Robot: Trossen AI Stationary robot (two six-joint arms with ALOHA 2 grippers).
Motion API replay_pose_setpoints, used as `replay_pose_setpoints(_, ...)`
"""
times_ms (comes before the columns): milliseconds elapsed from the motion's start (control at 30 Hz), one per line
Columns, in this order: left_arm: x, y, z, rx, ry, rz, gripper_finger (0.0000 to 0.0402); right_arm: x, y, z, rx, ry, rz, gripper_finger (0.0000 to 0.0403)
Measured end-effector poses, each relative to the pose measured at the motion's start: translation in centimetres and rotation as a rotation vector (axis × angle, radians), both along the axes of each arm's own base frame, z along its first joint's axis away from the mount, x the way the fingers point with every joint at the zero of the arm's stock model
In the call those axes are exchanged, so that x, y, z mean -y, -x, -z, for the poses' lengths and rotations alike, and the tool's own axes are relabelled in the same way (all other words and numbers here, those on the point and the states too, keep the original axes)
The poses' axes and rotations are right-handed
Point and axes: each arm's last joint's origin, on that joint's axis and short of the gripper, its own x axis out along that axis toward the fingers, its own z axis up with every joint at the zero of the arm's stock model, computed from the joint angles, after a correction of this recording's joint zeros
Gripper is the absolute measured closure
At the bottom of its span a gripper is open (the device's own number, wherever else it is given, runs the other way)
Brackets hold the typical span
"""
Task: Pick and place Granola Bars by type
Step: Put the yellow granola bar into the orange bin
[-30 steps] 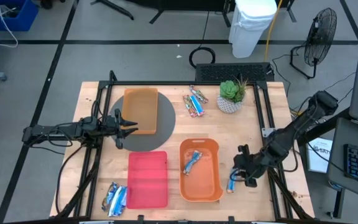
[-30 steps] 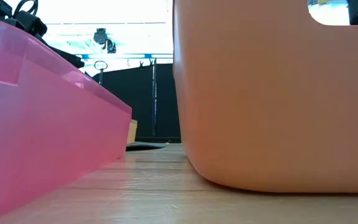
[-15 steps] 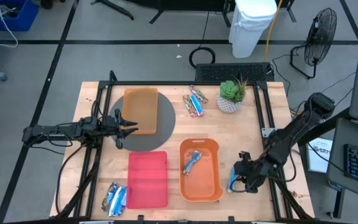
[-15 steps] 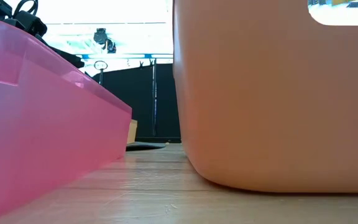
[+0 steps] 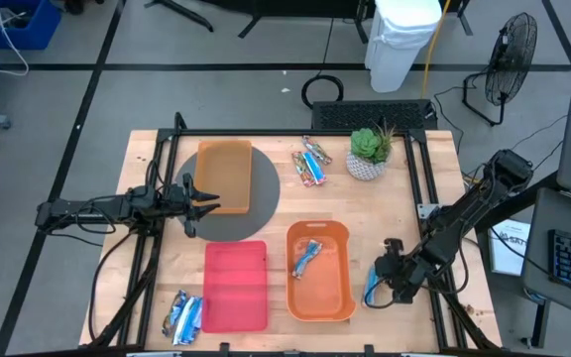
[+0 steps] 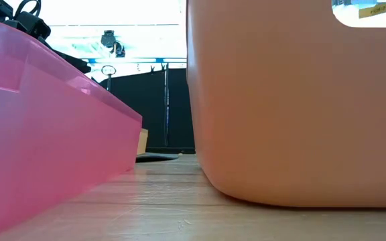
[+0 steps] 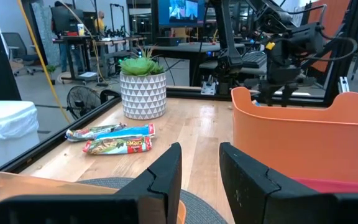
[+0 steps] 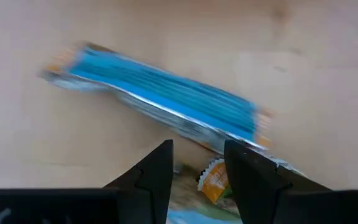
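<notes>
The right end effector is low over the bench, just right of the orange tray, above the blue-wrapped granola bars lying there. In the right wrist view its two dark fingers stand a narrow gap apart with nothing between them, poised over a blue bar that lies flat on the wood; under the fingertips a bit of a second wrapper shows, orange and green, though it is too blurred to say which bar it belongs to.

Inside the orange tray lies one silvery-blue bar, near its far end. A red tray sits just left of it, and a small heap of blue and silvery bars rests on the bench beside the red tray's near left corner. More bars, blue and red-orange, lie at the far side of the bench next to a potted plant.

The left end effector waits over the dark round mat, beside a second orange tray, fingers slightly apart and empty. The low view is filled by the red and orange tray walls.
</notes>
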Motion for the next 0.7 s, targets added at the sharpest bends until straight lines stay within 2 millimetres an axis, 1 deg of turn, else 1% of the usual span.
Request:
replay_pose_setpoints(100, 0.0, 0.0, 0.0, 0.0, 0.0, 0.0, 0.0289, 0.7, 0.4, 0.2, -0.014, 0.097, 0.001, 0.0269)
replay_pose_setpoints(300, 0.0, 0.0, 0.0, 0.0, 0.0, 0.0, 0.0289, 1.2, 0.2, 0.0, 0.02, 0.204, -0.036, 0.0269)
replay_pose_setpoints(500, 0.0, 0.0, 0.0, 0.0, 0.0, 0.0, 0.0289, 1.2, -0.2, -1.4, 0.0, 0.243, -0.068, 0.0269)
replay_pose_setpoints(700, 0.0, 0.0, 0.0, 0.0, 0.0, 0.0, 0.0289, 1.0, -0.3, -2.1, -0.006, 0.24, -0.076, 0.0269)
